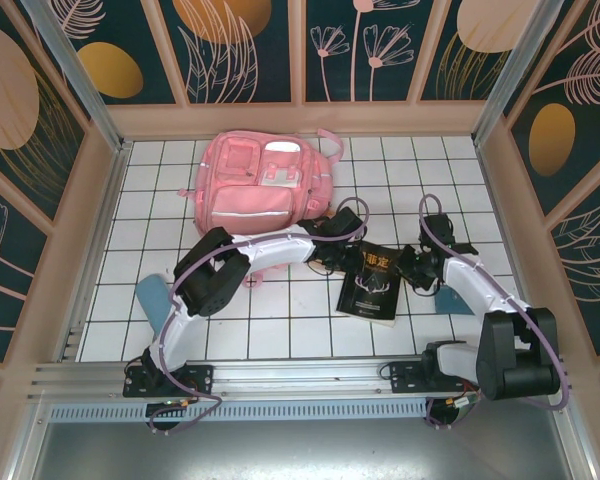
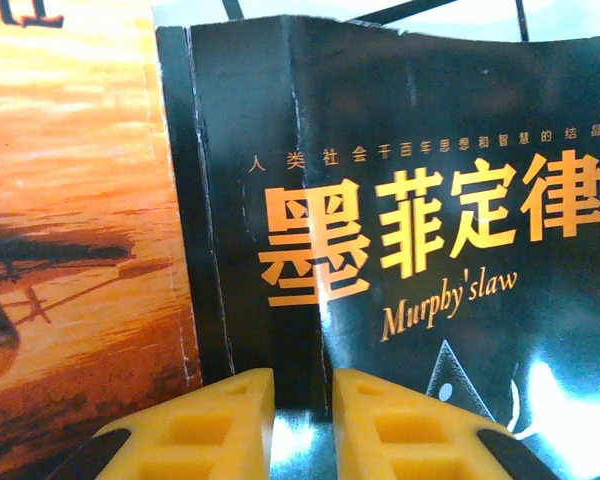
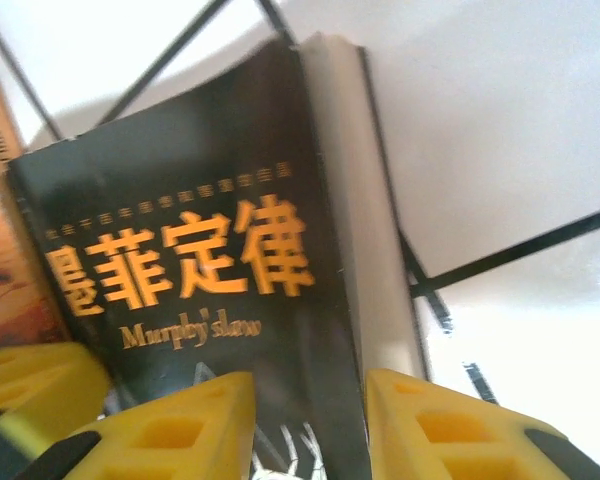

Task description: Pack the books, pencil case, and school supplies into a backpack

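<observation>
Over the spine edge of the dark book (image 2: 430,200), the left gripper (image 2: 302,380) sets its yellow fingers (image 2: 210,420) close together, with a strip of the black cover showing in the narrow slot between them. Whether they actually pinch the cover I cannot tell. At the dark book's opposite, page-edge side, the right gripper (image 3: 310,380) stands with a wider gap, and the black cover shows between its fingers and the pale page block runs down behind the right finger. It also cannot be told whether that one is clamped or merely straddling.

An orange-brown book (image 2: 70,220) lies right against the dark book's spine side. The dark book itself lies flat, cover up, on the white tiled table (image 1: 230,320). The pink backpack (image 1: 255,185) rests beyond the dark book and to its left, apart from it, front panels facing up.

As a thin paperback, the dark book should be light but floppy. Its glossy cover throws glare and will likely be slick under hard fingers, and creases beside the spine suggest it bends easily there. The spine is probably the stiffest hold. Gripping both long edges would likely keep it from sagging.
</observation>
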You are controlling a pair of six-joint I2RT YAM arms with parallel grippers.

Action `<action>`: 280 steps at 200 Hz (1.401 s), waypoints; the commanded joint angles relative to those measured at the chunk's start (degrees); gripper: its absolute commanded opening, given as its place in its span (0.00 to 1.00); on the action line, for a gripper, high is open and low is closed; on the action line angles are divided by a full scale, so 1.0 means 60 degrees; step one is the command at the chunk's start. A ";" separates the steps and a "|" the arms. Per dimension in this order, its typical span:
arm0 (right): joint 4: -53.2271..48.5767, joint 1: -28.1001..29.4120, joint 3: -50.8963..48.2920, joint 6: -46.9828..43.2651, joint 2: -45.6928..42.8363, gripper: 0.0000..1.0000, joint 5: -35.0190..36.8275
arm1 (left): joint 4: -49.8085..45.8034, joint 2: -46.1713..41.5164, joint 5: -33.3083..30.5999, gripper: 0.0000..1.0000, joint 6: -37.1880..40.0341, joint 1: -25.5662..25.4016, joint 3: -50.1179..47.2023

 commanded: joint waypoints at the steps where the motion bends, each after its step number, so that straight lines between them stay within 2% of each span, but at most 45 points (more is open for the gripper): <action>1: -0.0144 0.0295 0.0545 -0.0311 -0.0238 0.33 -0.0746 | -0.0400 0.0554 0.0098 0.22 0.0044 -0.0090 0.0101; 57: -0.0187 0.0670 0.0550 -0.0496 0.0139 0.31 -0.0051 | -0.0588 0.0715 -0.0063 0.22 0.0119 -0.0086 0.0235; 92: -0.0273 0.0769 0.0650 -0.0620 0.0204 0.21 0.0472 | -0.0700 0.0534 -0.0180 0.23 0.0219 -0.0064 0.0438; 107: -0.0342 0.0757 0.0738 -0.0662 0.0064 0.14 0.0779 | -0.0746 0.0312 -0.0165 0.26 0.0307 -0.0005 0.0708; 143: -0.0325 0.0725 0.1336 -0.0874 -0.0503 0.03 0.1193 | -0.0571 -0.0770 0.0060 0.43 0.0426 0.0557 0.0976; 160: -0.0203 0.0718 0.1891 -0.1050 -0.0628 0.00 0.0900 | -0.0430 -0.1325 0.0087 0.51 0.0434 0.0984 0.0796; 203: -0.0036 0.0952 0.3294 -0.1476 -0.0167 0.00 -0.0786 | -0.0335 -0.2444 -0.0747 0.62 0.0182 0.2002 -0.0116; 248: 0.0254 0.2134 0.4093 -0.1617 0.0640 0.00 -0.1531 | 0.0219 -0.3273 -0.1000 0.68 -0.0573 0.2504 -0.1139; 271: 0.0611 0.2252 0.4005 -0.1529 0.0860 0.00 -0.2054 | 0.0328 -0.3342 -0.0937 0.68 -0.0661 0.2536 -0.1375; 280: 0.0567 0.2228 0.3921 -0.1549 0.0950 0.04 -0.1912 | 0.0386 -0.3326 -0.0804 0.68 -0.0685 0.2540 -0.1452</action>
